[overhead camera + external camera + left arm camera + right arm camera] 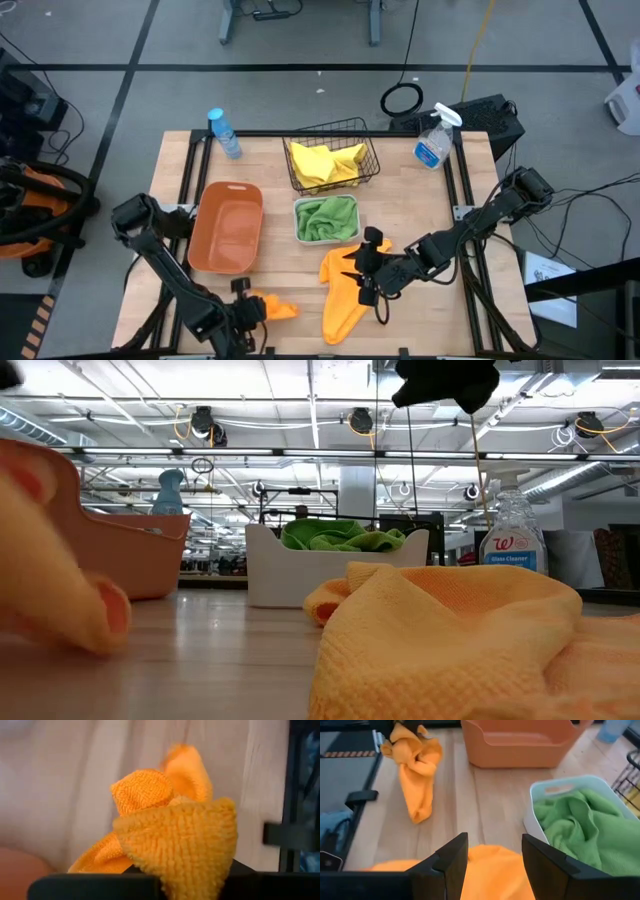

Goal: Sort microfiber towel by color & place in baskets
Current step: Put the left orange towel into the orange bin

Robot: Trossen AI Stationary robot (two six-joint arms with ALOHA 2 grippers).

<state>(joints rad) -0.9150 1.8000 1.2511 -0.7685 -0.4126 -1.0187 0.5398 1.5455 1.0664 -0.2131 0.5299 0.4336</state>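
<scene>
Two orange towels show. My left gripper (247, 309), near the table's front left, is shut on the smaller one (278, 309). The larger one (343, 292) lies flat on the table at front centre. My right gripper (492, 862) hovers open above it, clear of it in the low view (445, 385). The orange tub (226, 228) holds nothing. The white bin (326, 220) holds a green towel (580, 827). The black wire basket (333, 160) holds a yellow towel (325, 165). My left gripper pinches a bunched fold of the small orange towel's upper end (175, 850) between its two fingers, several layers thick. The fingers come from above, slanting down. The towel hangs slack below them, its lower end (417, 812) clear of the table.
A spray bottle (434, 140) stands at the back right and a blue-capped water bottle (225, 133) at the back left. Bare wood lies between the tub and the table's front edge (465, 805).
</scene>
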